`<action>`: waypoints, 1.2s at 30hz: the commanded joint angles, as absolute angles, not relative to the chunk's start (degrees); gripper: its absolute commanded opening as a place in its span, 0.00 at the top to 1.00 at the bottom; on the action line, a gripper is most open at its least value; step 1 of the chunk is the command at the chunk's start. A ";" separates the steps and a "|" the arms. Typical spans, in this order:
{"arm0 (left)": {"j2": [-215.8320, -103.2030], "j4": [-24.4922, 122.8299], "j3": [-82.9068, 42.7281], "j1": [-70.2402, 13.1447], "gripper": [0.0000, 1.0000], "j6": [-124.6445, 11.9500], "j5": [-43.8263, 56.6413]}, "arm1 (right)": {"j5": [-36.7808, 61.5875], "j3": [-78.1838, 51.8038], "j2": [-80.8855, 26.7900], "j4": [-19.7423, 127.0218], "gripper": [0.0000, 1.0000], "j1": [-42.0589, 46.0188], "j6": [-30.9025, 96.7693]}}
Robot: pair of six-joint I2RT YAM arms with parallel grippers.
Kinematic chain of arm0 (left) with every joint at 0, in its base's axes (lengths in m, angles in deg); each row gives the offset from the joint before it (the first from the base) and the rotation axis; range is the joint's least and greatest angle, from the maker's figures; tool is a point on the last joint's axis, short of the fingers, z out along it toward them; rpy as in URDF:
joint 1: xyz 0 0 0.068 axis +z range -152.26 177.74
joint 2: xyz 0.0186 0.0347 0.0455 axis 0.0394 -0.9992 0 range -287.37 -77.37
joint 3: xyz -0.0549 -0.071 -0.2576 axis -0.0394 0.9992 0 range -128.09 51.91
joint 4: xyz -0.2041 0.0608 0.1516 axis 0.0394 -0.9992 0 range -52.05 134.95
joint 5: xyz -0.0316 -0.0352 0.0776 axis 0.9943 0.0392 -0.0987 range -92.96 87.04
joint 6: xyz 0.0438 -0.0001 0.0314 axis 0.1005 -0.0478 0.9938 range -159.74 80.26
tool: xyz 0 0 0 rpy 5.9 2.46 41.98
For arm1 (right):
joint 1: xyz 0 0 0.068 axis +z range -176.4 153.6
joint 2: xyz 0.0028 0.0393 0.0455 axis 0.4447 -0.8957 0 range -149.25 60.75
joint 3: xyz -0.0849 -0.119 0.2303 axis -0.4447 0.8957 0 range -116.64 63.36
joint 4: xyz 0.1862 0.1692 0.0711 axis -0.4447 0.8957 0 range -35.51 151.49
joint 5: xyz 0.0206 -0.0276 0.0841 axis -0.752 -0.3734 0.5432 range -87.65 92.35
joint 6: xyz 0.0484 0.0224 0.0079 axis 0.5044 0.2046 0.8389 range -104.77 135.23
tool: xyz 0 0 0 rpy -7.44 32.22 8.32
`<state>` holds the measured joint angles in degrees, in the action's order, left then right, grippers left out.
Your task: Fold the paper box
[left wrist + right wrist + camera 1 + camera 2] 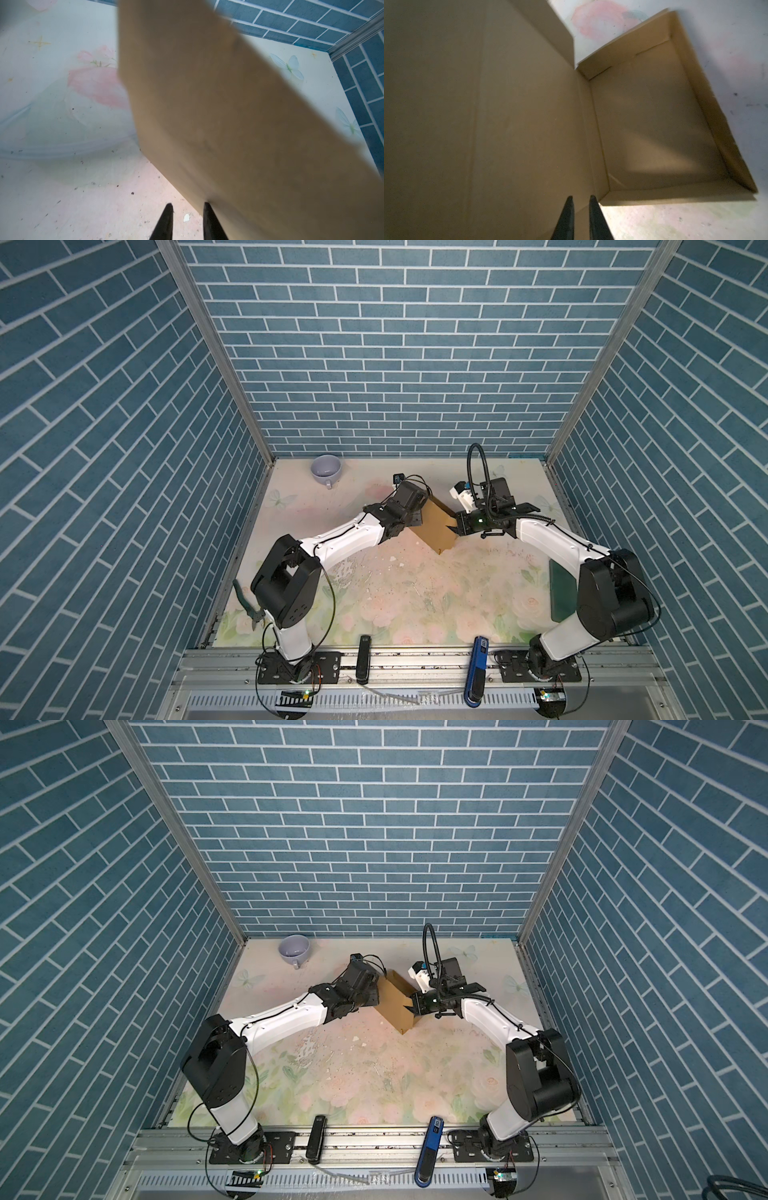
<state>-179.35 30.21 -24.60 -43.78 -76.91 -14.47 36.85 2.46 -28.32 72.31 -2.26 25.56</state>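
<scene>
The paper box (436, 526) (395, 1006) is tan cardboard and stands on the table between my two arms. In the right wrist view its shallow tray (654, 124) has its walls up, and the big lid panel (488, 114) is raised beside it. My right gripper (581, 197) (454, 529) has its jaws close together around a side flap at the lid's corner. My left gripper (188, 205) is mostly shut, with bare table showing in the gap. One of its fingers (207, 216) touches the edge of the lid's outer face (228, 124). In both top views the left fingers are hidden behind the wrist.
A lavender cup (327, 470) (294, 950) sits at the back left. A dark green slab (561, 593) lies by the right arm, and green-handled pliers (245, 605) lie at the left edge. Black (364, 659) and blue (478, 672) tools rest on the front rail. Brick-patterned walls enclose three sides.
</scene>
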 commanded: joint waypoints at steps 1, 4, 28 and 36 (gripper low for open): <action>-181.59 31.36 -27.60 -42.63 0.73 -74.55 -12.38 | 36.85 5.07 -26.11 68.83 0.84 0.22 28.60; -183.41 32.24 -29.49 -41.76 0.73 -73.67 -10.63 | 35.70 6.42 -25.57 64.98 0.84 2.64 31.39; -187.73 15.79 -51.10 -32.68 0.57 -62.63 2.44 | 14.33 17.18 -29.24 29.97 0.81 15.27 49.18; -182.73 -4.52 -60.25 -32.33 0.30 -52.65 4.69 | 8.65 18.28 -11.73 59.06 0.73 13.10 41.64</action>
